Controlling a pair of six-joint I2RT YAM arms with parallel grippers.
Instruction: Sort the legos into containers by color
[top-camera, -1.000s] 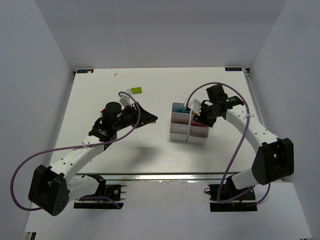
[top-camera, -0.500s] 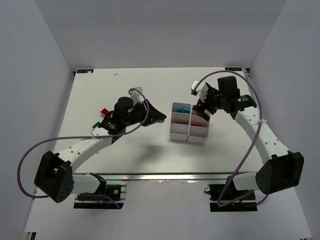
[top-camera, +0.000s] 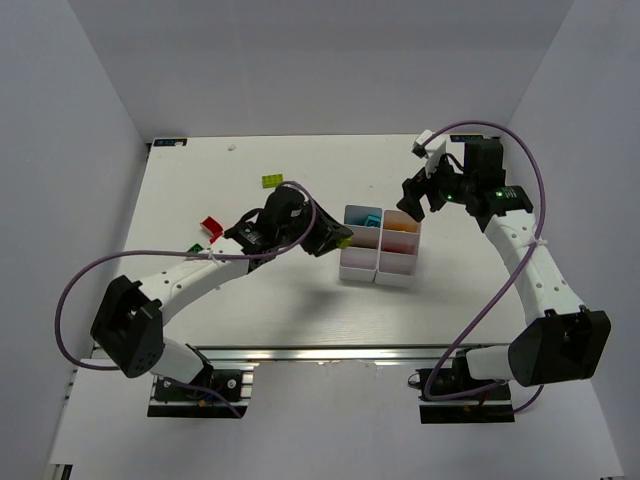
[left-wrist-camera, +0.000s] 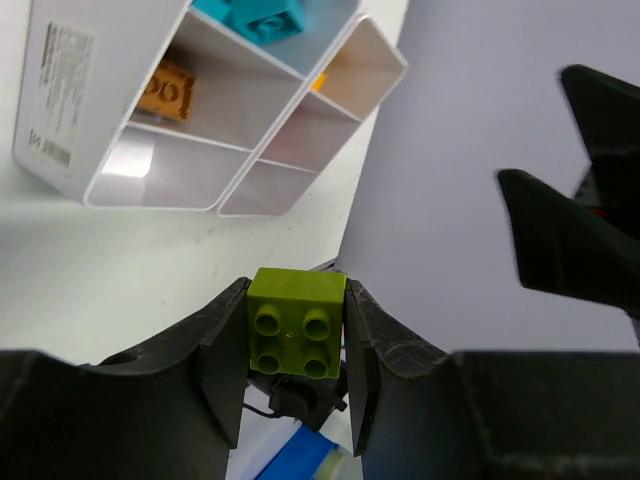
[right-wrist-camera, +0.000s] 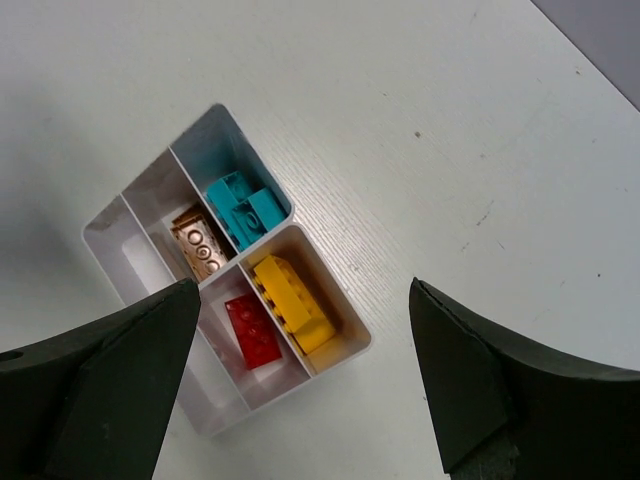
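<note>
My left gripper (top-camera: 338, 240) is shut on a lime green lego (left-wrist-camera: 296, 322), held at the left side of the white containers (top-camera: 378, 272). In the left wrist view the bins (left-wrist-camera: 70, 160) lie ahead and hold a cyan brick (left-wrist-camera: 262, 15) and an orange one (left-wrist-camera: 168, 90). My right gripper (top-camera: 415, 195) hangs open and empty above the block's back right corner. Below it the bins (right-wrist-camera: 100, 235) show cyan (right-wrist-camera: 243, 210), orange (right-wrist-camera: 200, 243), yellow (right-wrist-camera: 290, 303) and red (right-wrist-camera: 253, 332) legos, each colour in its own bin.
Loose legos lie on the white table left of the bins: a lime one (top-camera: 272, 181) at the back, a red one (top-camera: 210, 225) and a green one (top-camera: 193, 249) beside the left arm. White walls close in the table on three sides.
The left gripper has carried the lime green lego to the right, up to the containers. The right gripper has opened wide, lifted off the bins and moved toward the back of the table.
</note>
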